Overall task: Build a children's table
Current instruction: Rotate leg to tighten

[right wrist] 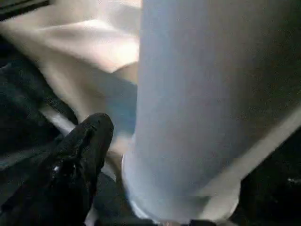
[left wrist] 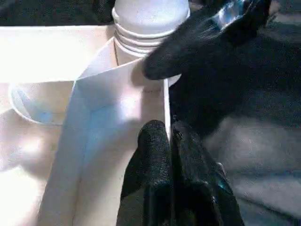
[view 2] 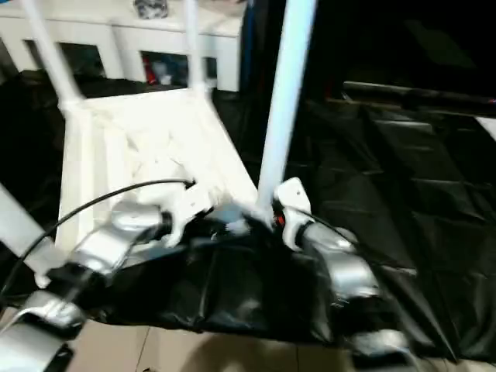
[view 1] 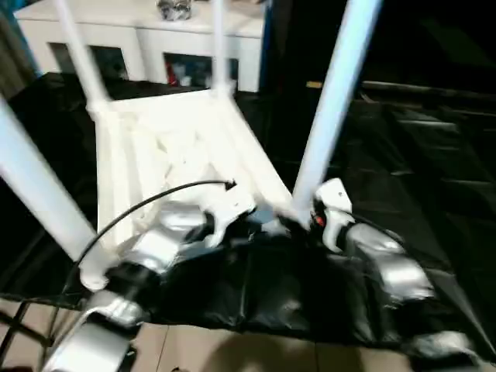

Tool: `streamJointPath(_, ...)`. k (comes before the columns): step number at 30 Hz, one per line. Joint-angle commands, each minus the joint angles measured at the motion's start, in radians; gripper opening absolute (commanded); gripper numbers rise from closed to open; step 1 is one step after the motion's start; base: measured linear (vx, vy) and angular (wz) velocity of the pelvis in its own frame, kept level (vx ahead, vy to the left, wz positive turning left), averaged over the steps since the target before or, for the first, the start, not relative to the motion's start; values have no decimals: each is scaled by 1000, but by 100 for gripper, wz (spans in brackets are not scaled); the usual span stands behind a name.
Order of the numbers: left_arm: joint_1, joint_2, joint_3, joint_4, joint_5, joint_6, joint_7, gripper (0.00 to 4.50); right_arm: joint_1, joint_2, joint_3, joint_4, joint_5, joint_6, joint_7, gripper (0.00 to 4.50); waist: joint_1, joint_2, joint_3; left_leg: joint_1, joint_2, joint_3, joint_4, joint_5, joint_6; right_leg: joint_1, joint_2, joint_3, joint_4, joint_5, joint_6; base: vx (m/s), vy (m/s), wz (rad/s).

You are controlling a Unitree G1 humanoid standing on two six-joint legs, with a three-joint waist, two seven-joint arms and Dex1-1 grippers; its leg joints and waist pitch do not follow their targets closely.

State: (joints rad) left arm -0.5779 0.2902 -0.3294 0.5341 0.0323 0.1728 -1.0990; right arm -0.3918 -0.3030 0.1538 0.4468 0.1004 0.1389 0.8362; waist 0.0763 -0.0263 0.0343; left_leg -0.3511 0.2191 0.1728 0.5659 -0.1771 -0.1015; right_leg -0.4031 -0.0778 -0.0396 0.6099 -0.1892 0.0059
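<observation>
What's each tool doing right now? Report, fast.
Left tool: shut on the table top's rim.
Right tool: at the near leg's base; cannot tell.

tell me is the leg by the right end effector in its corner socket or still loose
In the socket, as far as shows. The leg stands upright from the table top's near corner, its ridged collar sunk at the socket. How firmly it is seated: cannot tell.
</observation>
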Motion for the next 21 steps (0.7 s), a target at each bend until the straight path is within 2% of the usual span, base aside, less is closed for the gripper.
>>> streamJointPath(1,14,-2,-25,-3,-49,-42,-81,0,4,-20,47,-36,16,-11,109,391,3,-11,-51,-5,2,10,-54,-189,60,50,-41,29,-71,-143,-201,0,0,0)
streamJointPath(3,13,7,-21,-4,-55,-46,-100,0,4,-34,49,-38,16,-14,131,376,6,-9,-49,-2,4,11,-56,-200,59,47,-42,29,-71,-151,-210,0,0,0)
streamJointPath(6,11,40,-13,-13,-72,-43,-160,0,4,-71,61,-45,16,-9,204,376,9,-12,-48,0,4,11,-57,-218,47,47,-42,30,-72,-181,-209,0,0,0)
streamJointPath(7,10,49,-10,-12,-72,-44,-176,0,5,-82,66,-49,14,-5,232,348,10,-10,-48,3,6,12,-57,-225,46,45,-42,30,-73,-182,-210,0,0,0)
streamJointPath(11,8,71,-14,-11,-69,-55,-219,0,3,-100,78,-49,11,-13,268,323,12,-13,-48,2,6,12,-57,-219,42,46,-42,30,-70,-169,-214,0,0,0)
streamJointPath(12,9,78,-16,-11,-69,-59,-235,0,2,-102,81,-50,17,-12,278,323,12,-17,-48,1,6,12,-57,-216,42,47,-43,30,-70,-167,-214,0,0,0)
streamJointPath(16,8,96,-23,-4,-75,-70,-267,0,-3,-106,91,-51,35,-8,309,284,13,-16,-47,2,6,11,-58,-220,40,46,-43,30,-69,-174,-213,0,0,0)
streamJointPath(21,9,89,-13,3,-77,-66,-246,0,5,-83,83,-55,49,4,299,271,14,-15,-47,1,6,12,-57,-216,34,47,-43,31,-68,-165,-216,0,0,0)
